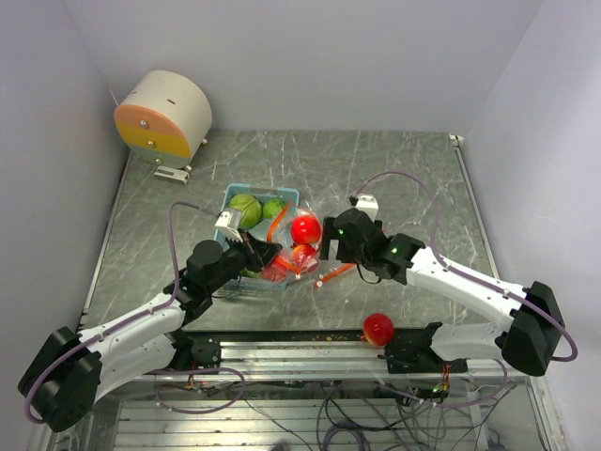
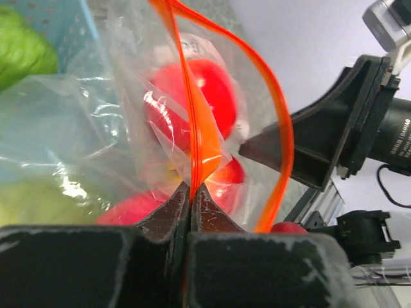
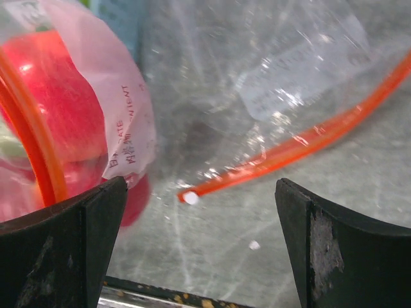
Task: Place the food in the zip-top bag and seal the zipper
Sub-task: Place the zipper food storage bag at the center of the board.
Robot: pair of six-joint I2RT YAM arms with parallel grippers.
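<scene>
Zip-top bag (image 2: 109,147) has some red apples (image 1: 305,228) in, zipper (image 2: 192,115) unsealed, left pincer (image 2: 191,189) pinching it, right pincer (image 3: 200,186) gaping beside the bag; greens (image 1: 246,209) and one loose apple (image 1: 378,328) sit outside.

Bright, even overhead light — soft shadows, glare on the clear bag (image 2: 96,128), blurred near wrist-view edges

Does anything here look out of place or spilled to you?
Yes: one red ball lies alone at the near edge of the table, apart from the blue tray and the zip-top bag that holds other red pieces. It looks like a stray.
</scene>
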